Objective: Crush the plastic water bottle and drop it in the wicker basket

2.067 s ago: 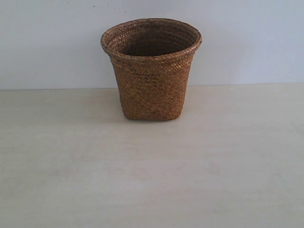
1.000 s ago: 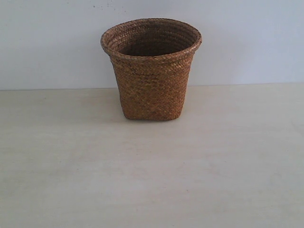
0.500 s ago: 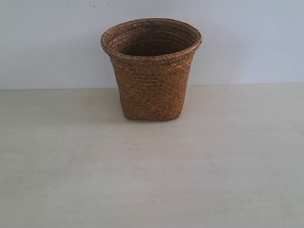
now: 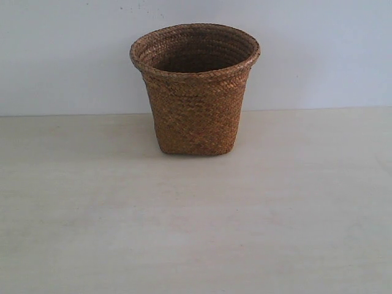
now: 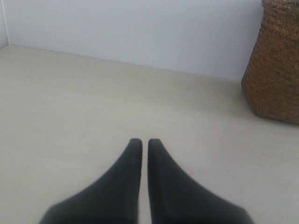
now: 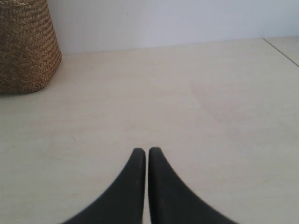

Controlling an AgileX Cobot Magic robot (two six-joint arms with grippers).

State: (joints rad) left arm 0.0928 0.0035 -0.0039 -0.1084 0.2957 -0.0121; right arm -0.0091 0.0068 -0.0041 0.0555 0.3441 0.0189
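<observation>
**Standing upright by the back wall: wicker basket (image 4: 195, 116); both grippers pressed together**

Nearest to you, the left gripper (image 5: 141, 141) shows its two black fingers side by side, with only a thin slit of table between the tips. The right gripper (image 6: 142, 150) reads the same, tips drawn together over bare tabletop. You can check both only in the wrist views.

Beyond the fingertips, the pale wood-grain table (image 4: 196, 233) runs back to the basket. The right wrist view alone shows a straight seam crossing the table's far corner.

The basket sits near the back of the table, about midway across the exterior view and close to the white wall (image 4: 61, 55). Its long axis is vertical. The mouth points up and the body tapers down to a narrower base set flat on the table.

Only the exterior view gives you the braided rim and the open mouth. The inside below the upper rings is in shadow, so you cannot tell what it contains. The left wrist view catches part of the woven side (image 5: 275, 70), cut by the frame edge. The right wrist view catches the lower side and the base (image 6: 25, 51). The basket lies well apart from both grippers.
</observation>
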